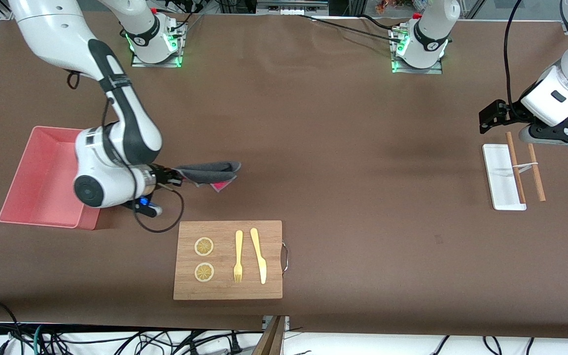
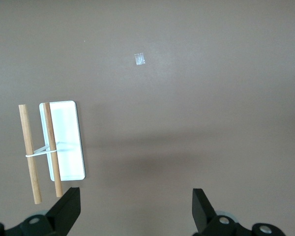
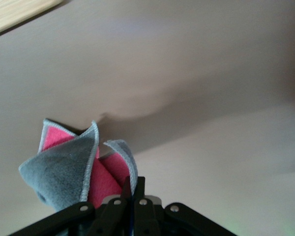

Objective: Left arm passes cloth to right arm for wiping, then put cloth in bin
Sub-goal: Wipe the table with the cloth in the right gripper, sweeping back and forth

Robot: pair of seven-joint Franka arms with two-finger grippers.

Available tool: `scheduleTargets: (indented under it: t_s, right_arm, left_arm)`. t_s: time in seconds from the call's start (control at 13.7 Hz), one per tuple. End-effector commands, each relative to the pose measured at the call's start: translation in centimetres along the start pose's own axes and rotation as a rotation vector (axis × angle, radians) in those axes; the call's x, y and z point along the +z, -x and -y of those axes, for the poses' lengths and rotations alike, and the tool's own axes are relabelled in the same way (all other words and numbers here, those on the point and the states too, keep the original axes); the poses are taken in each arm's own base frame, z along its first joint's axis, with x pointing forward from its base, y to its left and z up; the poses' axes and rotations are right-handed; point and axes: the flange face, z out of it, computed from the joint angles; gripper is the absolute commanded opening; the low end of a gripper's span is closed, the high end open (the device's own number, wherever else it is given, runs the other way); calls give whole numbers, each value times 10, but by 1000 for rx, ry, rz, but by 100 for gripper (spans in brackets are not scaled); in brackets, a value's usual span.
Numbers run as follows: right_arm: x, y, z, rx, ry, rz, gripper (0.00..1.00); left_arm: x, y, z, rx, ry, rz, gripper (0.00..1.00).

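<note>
My right gripper (image 1: pixel 178 175) is shut on the cloth (image 1: pixel 211 172), dark grey with a crimson-pink face showing underneath. It holds the cloth low over the brown table, between the bin and the table's middle, a little farther from the front camera than the cutting board. In the right wrist view the folded cloth (image 3: pixel 78 167) hangs from the closed gripper (image 3: pixel 133 189). The salmon-pink bin (image 1: pixel 37 172) stands at the right arm's end, partly hidden by that arm. My left gripper (image 1: pixel 491 118) is open and empty, up over the left arm's end; its open gripper (image 2: pixel 136 206) shows in the left wrist view.
A wooden cutting board (image 1: pixel 274 231) with two lemon slices (image 1: pixel 204 246), a fork (image 1: pixel 238 256) and a knife (image 1: pixel 259 255) lies nearer the front camera. A small white tray (image 1: pixel 498 175) with two tied wooden sticks (image 1: pixel 516 167) lies under the left gripper.
</note>
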Motion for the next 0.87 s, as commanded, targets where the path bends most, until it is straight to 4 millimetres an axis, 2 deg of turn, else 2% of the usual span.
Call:
scheduleTargets:
  t_s: [0.0,0.22,0.44,0.58,0.8]
  right_arm:
    - [-26,-8,-52,-99,14,10,0]
    - [-46,-24,-98,-182,32,-22,0]
    - [-70,-30,-110,-256,159,-85,0]
    - [-69,-27,-100,-248,152,-86,0]
    - [-60,-14,-59,-171,135,-92,0]
  left_arm:
    - [-2,1,-8,28,47,-15,100]
    - [2,-3,-15,38,58,-12,100]
    - [2,-2,-18,46,54,-10,100]
    - [1,-2,-24,52,52,-12,100]
    - [2,-2,-25,54,51,-10,100]
